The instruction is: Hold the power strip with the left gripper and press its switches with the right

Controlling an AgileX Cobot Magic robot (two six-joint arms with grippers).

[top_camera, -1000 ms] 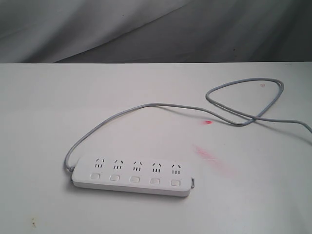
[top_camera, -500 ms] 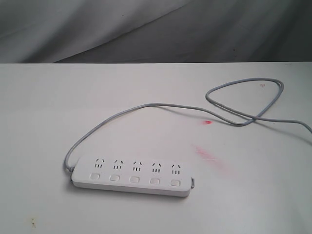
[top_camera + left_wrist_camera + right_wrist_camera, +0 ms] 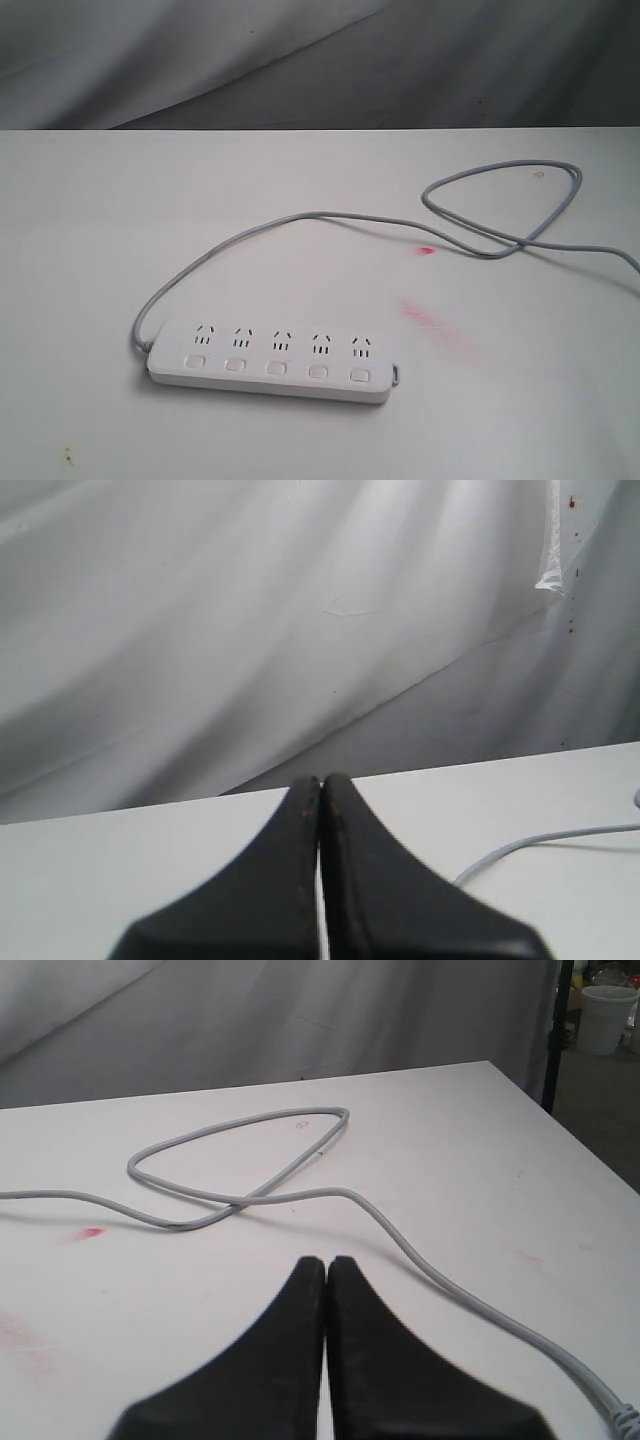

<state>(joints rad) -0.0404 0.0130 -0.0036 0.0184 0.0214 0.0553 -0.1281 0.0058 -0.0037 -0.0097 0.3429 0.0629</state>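
The white power strip lies flat on the white table, near the front and left of the middle. Its switches form a row of small buttons along its near side. A grey cord leaves its left end and loops away to the back right. Neither arm shows in the exterior view. In the left wrist view my left gripper is shut with nothing in it, over bare table, with a bit of cord off to one side. My right gripper is shut and empty, high over the table, well short of the cord's loop.
Red smears and a small red spot mark the table right of the strip. A grey cloth backdrop hangs behind the table's far edge. In the right wrist view the table's side edge drops off beside a dark pole.
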